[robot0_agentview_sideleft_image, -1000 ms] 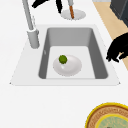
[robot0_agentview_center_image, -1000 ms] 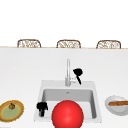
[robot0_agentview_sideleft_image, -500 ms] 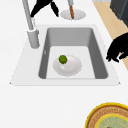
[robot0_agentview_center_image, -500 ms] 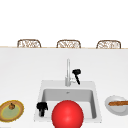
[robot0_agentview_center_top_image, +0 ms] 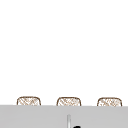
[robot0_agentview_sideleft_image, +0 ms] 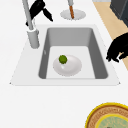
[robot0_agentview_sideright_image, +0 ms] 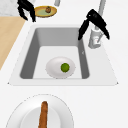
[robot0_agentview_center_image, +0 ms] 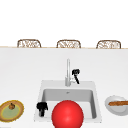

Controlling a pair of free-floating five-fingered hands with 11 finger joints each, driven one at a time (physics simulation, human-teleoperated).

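We see the grey rectangular sink (robot0_agentview_sideleft_image: 101, 62) set in the white tabletop (robot0_agentview_center_image: 22, 72), holding a white bowl (robot0_agentview_sideleft_image: 72, 67) with a small green fruit (robot0_agentview_sideleft_image: 62, 59), the metal faucet (robot0_agentview_center_image: 67, 72) behind it, the yellow woven plate (robot0_agentview_center_image: 17, 112) left, the white plate with a brown stick (robot0_agentview_center_image: 115, 110) right.

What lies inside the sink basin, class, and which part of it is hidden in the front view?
Inside the sink sits a white bowl holding a small green fruit. In the front view a red ball covers both.

The right robot hand (robot0_agentview_center_image: 76, 74) hangs fingers-down and spread — the left robot hand (robot0_agentview_center_image: 42, 107) hovers lower, fingers curled.
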